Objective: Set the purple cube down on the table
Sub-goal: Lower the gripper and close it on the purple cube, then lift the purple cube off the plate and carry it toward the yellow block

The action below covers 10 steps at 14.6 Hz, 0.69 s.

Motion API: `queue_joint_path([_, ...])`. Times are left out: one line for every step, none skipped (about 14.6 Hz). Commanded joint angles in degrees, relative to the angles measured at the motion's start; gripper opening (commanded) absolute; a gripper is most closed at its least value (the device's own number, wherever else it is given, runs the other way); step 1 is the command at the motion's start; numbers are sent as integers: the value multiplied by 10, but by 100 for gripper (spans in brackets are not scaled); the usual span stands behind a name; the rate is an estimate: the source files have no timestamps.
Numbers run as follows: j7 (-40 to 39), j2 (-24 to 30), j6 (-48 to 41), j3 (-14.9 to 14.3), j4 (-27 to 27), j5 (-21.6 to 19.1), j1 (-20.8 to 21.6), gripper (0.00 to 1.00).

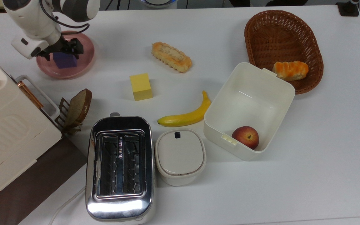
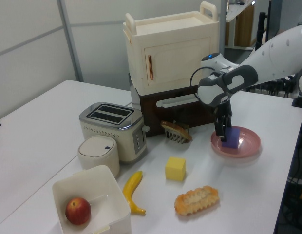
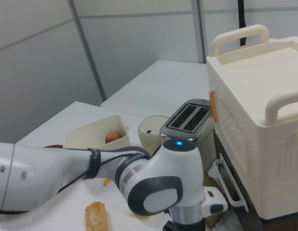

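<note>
Gripper (image 1: 63, 50) straddles the purple cube (image 1: 65, 60) on the pink plate (image 1: 83, 67), 2 fingers flanking it (closure: open). Likely grasp step, since the table (image 1: 323, 140) is the destination.

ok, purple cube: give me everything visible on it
The purple cube is a small matte blue-violet block with plain faces. It sits upright on the round pink plate, not yet on the table. The gripper is down over it, jaws on either side; they are open and do not press its faces.
</note>
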<state>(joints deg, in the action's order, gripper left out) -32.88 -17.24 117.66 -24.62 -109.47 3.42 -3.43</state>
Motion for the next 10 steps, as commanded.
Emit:
queue_joint_path([-14, 54, -60, -14, 18, 4, 18, 100])
queue_joint_path([-24, 55, -77, -15, 25, 4, 18, 100])
queue_joint_path([-37, 55, -80, -15, 27, 4, 18, 100])
queue_joint_path([-45, 52, -78, -21, 24, 4, 18, 100])
queue_joint_path([-51, 47, -75, -25, 23, 4, 17, 100])
queue_joint_path([-54, 41, -74, -26, 23, 5, 16, 100])
queue_joint_path([-58, 38, -74, -26, 22, 9, 16, 100])
queue_joint_path([-58, 36, -74, -26, 21, 17, 17, 100])
queue_joint_path([-58, 34, -74, -25, 14, 26, 17, 100])
queue_joint_path([-58, 27, -68, -25, 8, 33, 17, 100])
